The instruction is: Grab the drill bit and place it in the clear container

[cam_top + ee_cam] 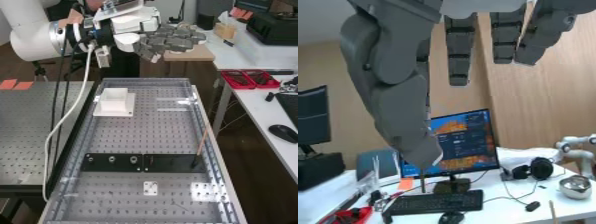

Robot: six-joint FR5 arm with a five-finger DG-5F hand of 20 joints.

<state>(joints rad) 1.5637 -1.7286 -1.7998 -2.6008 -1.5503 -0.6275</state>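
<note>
The hand is at the top of the high view, beyond the far end of the bench plate, with its fingers extended and a thin dark rod held between thumb and index finger. In the wrist view the hand hangs well clear of the bench things. A thin orange-brown rod leans near-upright at the right end of a black strip. Three small round metallic pieces sit in the strip's left half. A whitish square open-topped container stands on a flat base farther back.
A raised frame borders the perforated plate. A small white plate lies nearer than the strip. Red trays and a black mouse are on the right-hand table. A white cable hangs along the left side.
</note>
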